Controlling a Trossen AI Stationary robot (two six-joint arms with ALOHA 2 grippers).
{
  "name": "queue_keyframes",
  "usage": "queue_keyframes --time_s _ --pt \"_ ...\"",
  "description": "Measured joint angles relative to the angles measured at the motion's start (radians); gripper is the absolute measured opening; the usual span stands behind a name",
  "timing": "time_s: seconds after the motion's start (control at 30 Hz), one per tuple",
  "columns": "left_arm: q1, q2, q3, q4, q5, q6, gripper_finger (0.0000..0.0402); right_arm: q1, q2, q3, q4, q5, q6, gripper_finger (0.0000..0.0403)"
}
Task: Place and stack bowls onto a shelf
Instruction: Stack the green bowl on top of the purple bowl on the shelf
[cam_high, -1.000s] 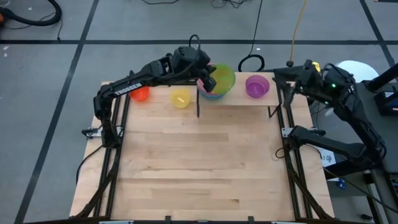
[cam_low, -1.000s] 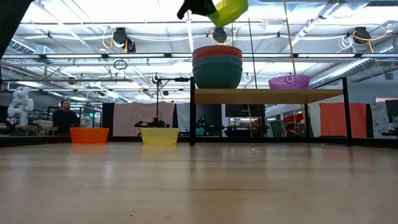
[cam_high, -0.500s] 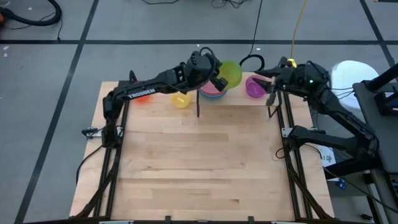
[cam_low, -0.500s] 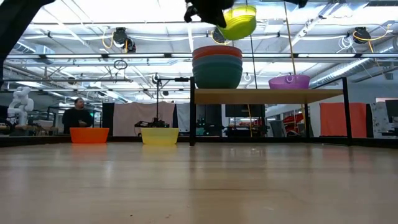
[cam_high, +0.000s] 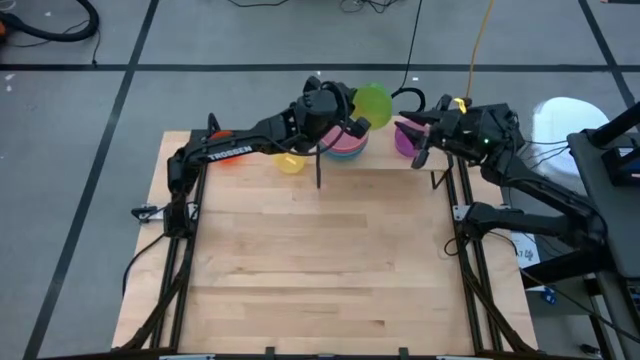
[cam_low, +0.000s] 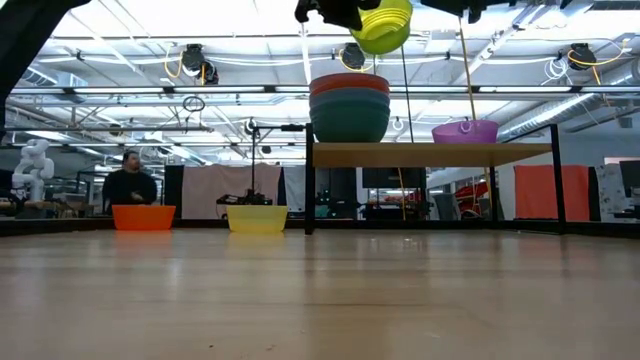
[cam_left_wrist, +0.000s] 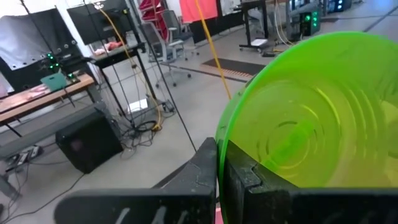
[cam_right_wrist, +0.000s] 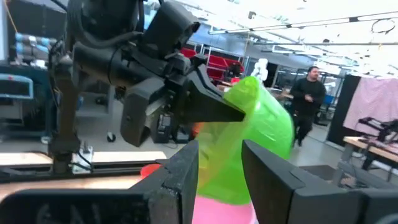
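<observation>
A: Where is the left arm?

B: It stretches from the left edge of the desk (cam_high: 300, 260) across to the far side, almost fully extended. The left end effector (cam_high: 352, 122) is high above the shelf (cam_low: 430, 154). Its fingers are closed on the rim of the green bowl (cam_high: 373, 102), and the bowl hangs tilted, with the opening turned sideways.

A: What is under the green bowl?

B: A stack of bowls (cam_low: 349, 107) stands on the shelf, at its left end. In the low view the top one is red and the ones below are teal; from above a pink one shows inside. The green bowl is above this stack and a little to the right, not touching it.

A: And the right arm?

B: It is bent and reaches in from the right side. The right end effector (cam_high: 418, 152) is near the purple bowl (cam_low: 465, 131), which sits on the right part of the shelf. Its fingers are spread apart and hold nothing. Its wrist view looks between them toward the green bowl and the left end effector.

A: Other bowls?

B: The orange bowl (cam_low: 143, 217) and the yellow bowl (cam_low: 257, 218) sit on the desk, left of the shelf. A person (cam_low: 129, 185) stands far behind in the room.
</observation>
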Motion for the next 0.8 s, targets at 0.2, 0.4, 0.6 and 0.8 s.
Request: queue_keyframes --time_s 0.2,0.4,0.6,0.8 --pt "0.0 0.0 0.0 0.008 -0.022 -0.001 0.0003 0.025 0.033 -0.006 0.042 0.03 0.018 0.0118" --pt "0.0 0.0 0.0 0.022 -0.022 -0.003 0.0003 0.059 0.081 -0.006 0.108 0.158 0.001 0.0118" --pt "-0.009 0.0 0.0 0.019 -0.034 -0.003 0.0003 0.086 0.121 -0.006 0.153 0.284 -0.027 0.0118" --pt "-0.028 0.0 0.0 0.017 -0.05 -0.002 0.0003 0.099 0.149 -0.006 0.191 0.381 -0.052 0.0118"
